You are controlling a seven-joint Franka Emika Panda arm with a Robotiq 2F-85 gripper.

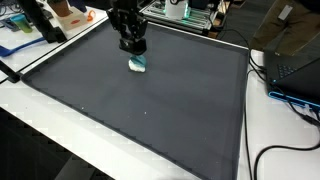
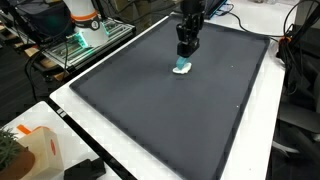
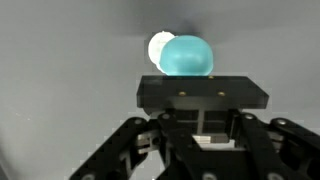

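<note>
Gripper [image 1: 135, 52] upper centre of frame, jaws closed on the turquoise object [image 1: 138, 64] (white part [image 3: 160, 46] peeks behind it in wrist view) against the dark mat [image 1: 150, 120]; best, I judge: steady pinch, wrist vertical, slow moves

The gripper [image 3: 203, 92] was matte black: a boxy block bearing two small pale screws, with angular linkage bars spreading out on both sides.
</note>
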